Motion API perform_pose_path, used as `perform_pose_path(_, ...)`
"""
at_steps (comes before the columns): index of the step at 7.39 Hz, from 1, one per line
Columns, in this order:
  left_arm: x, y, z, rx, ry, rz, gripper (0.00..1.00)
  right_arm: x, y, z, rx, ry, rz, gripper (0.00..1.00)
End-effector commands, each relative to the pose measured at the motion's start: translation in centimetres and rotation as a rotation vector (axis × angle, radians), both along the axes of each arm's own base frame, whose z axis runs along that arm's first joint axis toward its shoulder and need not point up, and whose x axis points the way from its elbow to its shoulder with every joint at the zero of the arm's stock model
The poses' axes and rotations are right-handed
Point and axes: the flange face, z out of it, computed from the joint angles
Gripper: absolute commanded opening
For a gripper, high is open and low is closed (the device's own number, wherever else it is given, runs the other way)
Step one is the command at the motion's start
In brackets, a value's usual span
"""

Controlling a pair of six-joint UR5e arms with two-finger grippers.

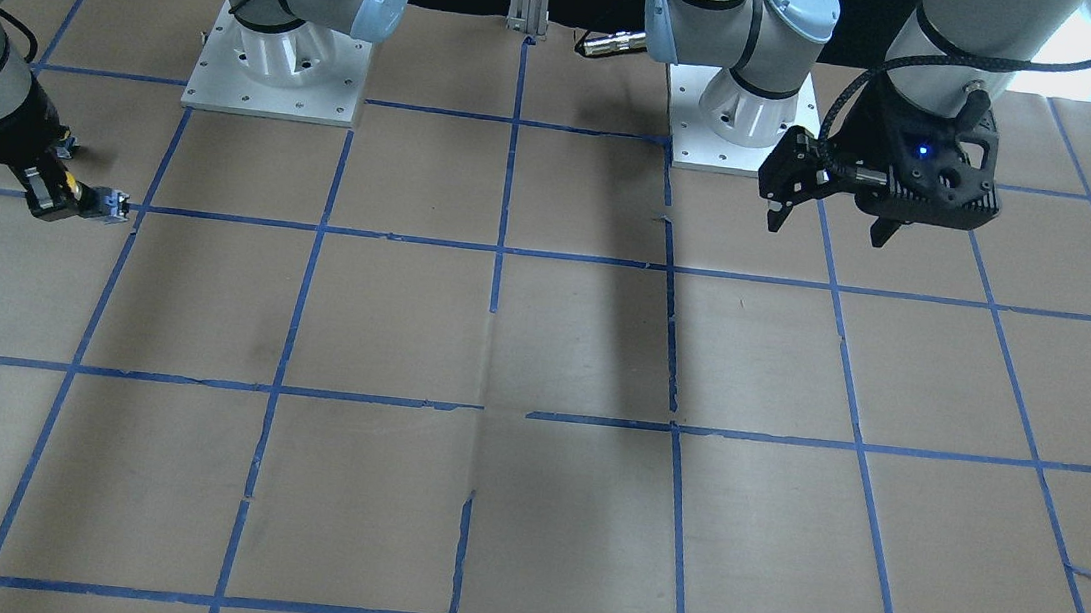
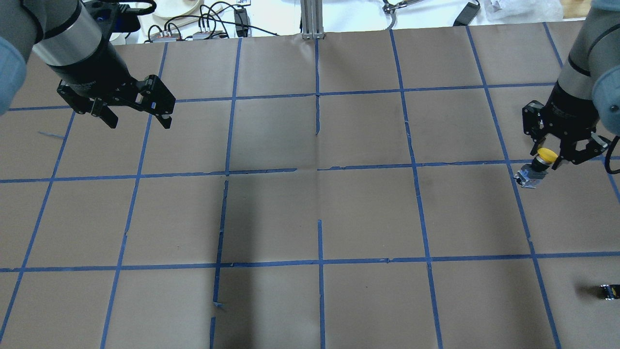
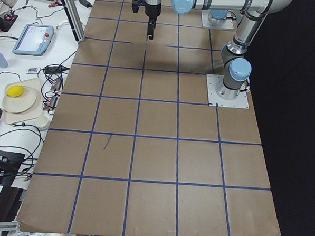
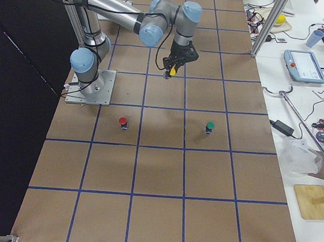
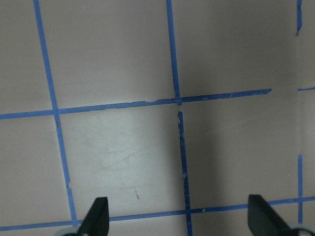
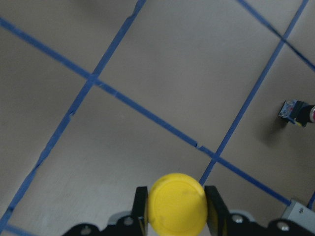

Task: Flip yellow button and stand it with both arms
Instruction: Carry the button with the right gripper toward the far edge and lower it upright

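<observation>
**Right hand grasps the yellow button, left hand idle**

The right hand (image 2: 546, 161) is clenched on the yellow button (image 2: 537, 167), with its fingers (image 6: 216, 211) on either side of the yellow cap. The button is tilted, and its grey-blue block slants down and away from the hand. The block is clear of the surface (image 2: 368, 213). The button sits well in from the surface's right edge, roughly midway between the robot's edge and the operators' edge. The left hand (image 2: 139, 123) hangs released, fingers spread wide and grasping nothing, above the blue tape grid (image 2: 317, 261).
</observation>
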Motion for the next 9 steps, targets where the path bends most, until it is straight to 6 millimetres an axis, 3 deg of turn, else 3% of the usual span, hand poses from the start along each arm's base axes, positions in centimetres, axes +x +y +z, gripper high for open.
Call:
perform_pose_path(1,-0.3,1.0,-0.1,0.048,0.007,0.024,1.00,-3.1,1.2,-5.2,-0.083,0.154,-0.040,0.08)
perform_pose_path(2,-0.8,0.3,-0.3,0.050,0.027,0.029,1.00,-3.4,1.3,-6.8,-0.128,0.175,-0.049,0.08)
perform_pose_path(4,-0.8,0.7,-0.1,0.040,0.016,0.014,1.00,-7.2,0.2,-9.7,-0.113,0.257,-0.100,0.08)
perform_pose_path(5,-0.5,0.8,-1.0,0.058,0.019,0.021,1.00,-8.3,-0.2,-10.9,-0.126,0.264,-0.115,0.09)
perform_pose_path(8,-0.3,0.2,-0.1,0.038,0.026,0.024,1.00,-10.3,-1.6,-14.6,-0.139,0.353,-0.136,0.11)
perform_pose_path(9,-0.3,0.2,0.0,0.036,0.025,0.024,1.00,-10.6,-1.8,-15.0,-0.142,0.381,-0.137,0.14)
